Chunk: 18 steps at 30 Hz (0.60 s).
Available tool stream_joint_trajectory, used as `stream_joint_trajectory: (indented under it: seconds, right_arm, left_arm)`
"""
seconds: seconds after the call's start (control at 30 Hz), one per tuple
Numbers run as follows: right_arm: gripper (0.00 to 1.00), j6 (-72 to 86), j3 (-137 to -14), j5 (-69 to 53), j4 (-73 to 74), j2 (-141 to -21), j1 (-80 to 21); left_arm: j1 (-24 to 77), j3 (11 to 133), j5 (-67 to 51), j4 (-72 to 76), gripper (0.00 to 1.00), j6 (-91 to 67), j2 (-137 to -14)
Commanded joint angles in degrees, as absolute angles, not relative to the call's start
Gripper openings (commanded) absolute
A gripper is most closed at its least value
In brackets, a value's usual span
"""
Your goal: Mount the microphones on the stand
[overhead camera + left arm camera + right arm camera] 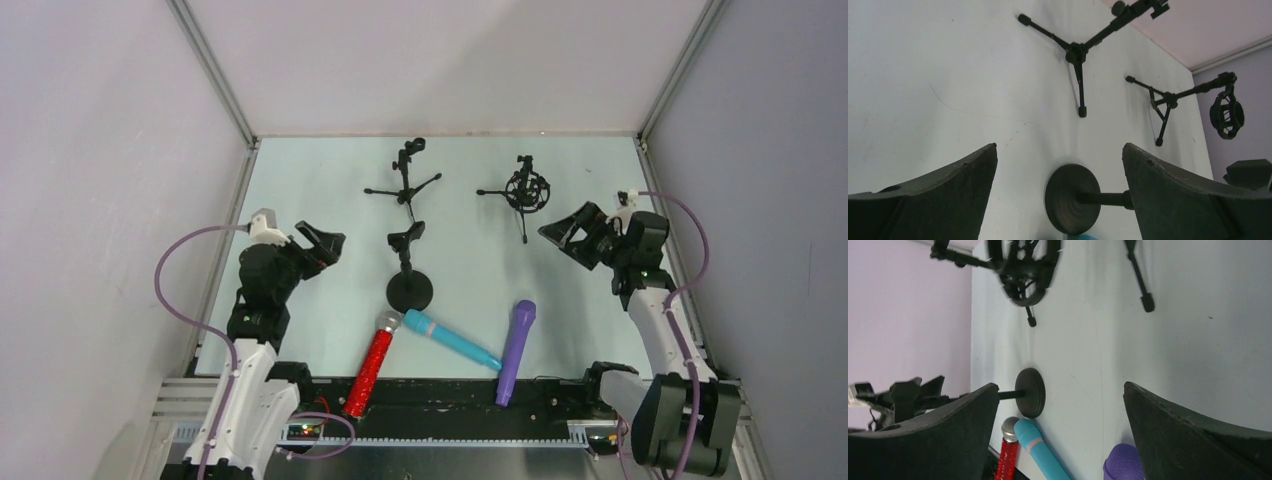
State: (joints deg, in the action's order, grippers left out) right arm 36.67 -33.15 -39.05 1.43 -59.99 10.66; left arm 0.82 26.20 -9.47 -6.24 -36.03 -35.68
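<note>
Three microphones lie at the near table edge: a glittery red one with a silver head (372, 360), a teal-blue one with a pink ring (450, 339), and a purple one (515, 350). A round-base black stand (409, 288) with a clip stands just behind them. A tripod stand (405, 186) and a tripod with a shock mount (524, 192) stand farther back. My left gripper (322, 246) is open and empty, left of the round-base stand (1073, 199). My right gripper (572, 233) is open and empty at the right. The right wrist view shows the red (1008, 455), teal (1040, 450) and purple (1123, 465) microphones.
Metal frame posts (212, 70) and grey walls enclose the pale green table (320, 180). A black rail (450, 395) runs along the near edge under the microphones' handles. Purple cables loop beside both arms.
</note>
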Motion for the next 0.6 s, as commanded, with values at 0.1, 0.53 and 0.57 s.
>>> stream_joint_trajectory:
  seconds: [0.1, 0.53, 0.57]
  right_arm:
    - [0.99, 26.3, -41.1, -28.6, 15.5, -53.0, -1.0]
    - [1.00, 18.7, -46.0, 3.9, 27.8, -45.8, -22.0]
    - [0.99, 19.2, -46.0, 3.9, 27.6, -45.8, -21.8]
  left_arm:
    - [0.8, 29.4, -16.2, -6.5, 0.98, -34.8, -39.0]
    - [0.4, 33.4, -18.4, -11.6, 0.98, -33.6, -38.0]
    - [0.3, 34.1, -18.2, -12.3, 0.98, -33.5, -37.2]
